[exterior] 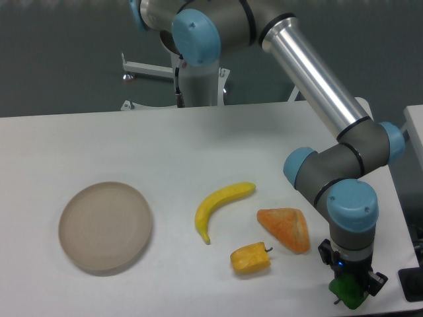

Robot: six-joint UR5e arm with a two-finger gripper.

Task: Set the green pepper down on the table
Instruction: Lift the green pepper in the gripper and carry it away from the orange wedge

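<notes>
The single fixed view looks down across the white tabletop (198, 139), with the arm reaching in from the back and bending down to the near right corner. There the gripper (350, 290) points down at a slight tilt, and the green pepper (349, 295) sits directly under it at the bottom edge of the picture, a lumpy dark-green shape showing between and just below the jaws. The jaws appear closed around the pepper, though the wrist hides the contact, and whether the pepper already rests on the tabletop or hangs above it cannot be told. The relation that matters is vertical: pepper straight beneath the jaws, no sideways offset, and so rounded that no long axis stands out. Judged from this, what remains is to settle it on the surface and release. To the left lie a yellow pepper (250, 258), an orange wedge (285, 228), a banana (221, 206) and, well apart, a round beige plate (106, 226).
</notes>
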